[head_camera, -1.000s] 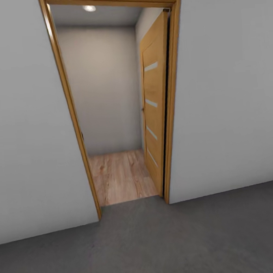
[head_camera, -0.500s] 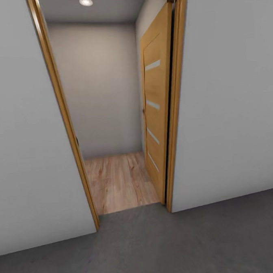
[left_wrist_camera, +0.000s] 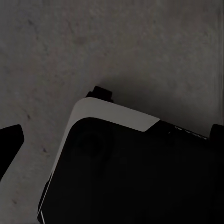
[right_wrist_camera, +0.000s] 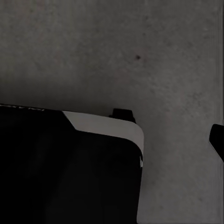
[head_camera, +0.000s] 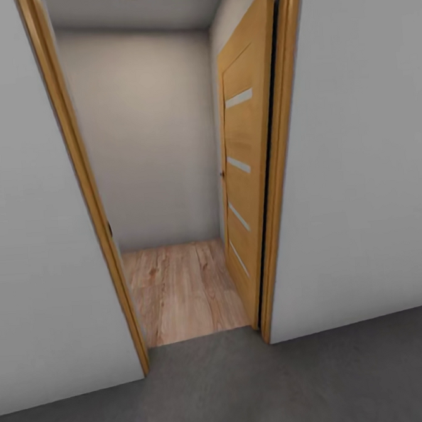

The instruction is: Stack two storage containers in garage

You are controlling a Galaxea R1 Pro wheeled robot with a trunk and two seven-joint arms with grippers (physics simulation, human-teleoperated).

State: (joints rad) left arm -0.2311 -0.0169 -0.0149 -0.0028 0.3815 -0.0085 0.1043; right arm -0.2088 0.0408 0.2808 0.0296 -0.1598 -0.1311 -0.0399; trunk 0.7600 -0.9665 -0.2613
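The two storage containers and the living room are out of view. In the head view I face a doorway from the garage, standing on its dark grey concrete floor [head_camera: 261, 384]. The left wrist view looks down at this floor [left_wrist_camera: 116, 42]; the left gripper [left_wrist_camera: 113, 139] has a dark fingertip [left_wrist_camera: 10, 142] at one edge and another at the opposite edge, wide apart, with nothing between them. In the right wrist view one dark fingertip [right_wrist_camera: 217, 140] shows at the picture's edge over bare floor [right_wrist_camera: 140, 46], holding nothing.
A wooden door frame [head_camera: 84, 201] opens onto a narrow hallway with light wood planks [head_camera: 179, 289] and a grey end wall [head_camera: 142, 134]. The slatted wooden door [head_camera: 246, 171] stands swung inward on the right. My black-and-white base [left_wrist_camera: 130, 177] lies under both wrists.
The whole head view has shifted: the doorway looks larger and nearer and its top beam has left the picture, so the camera has moved toward the opening.
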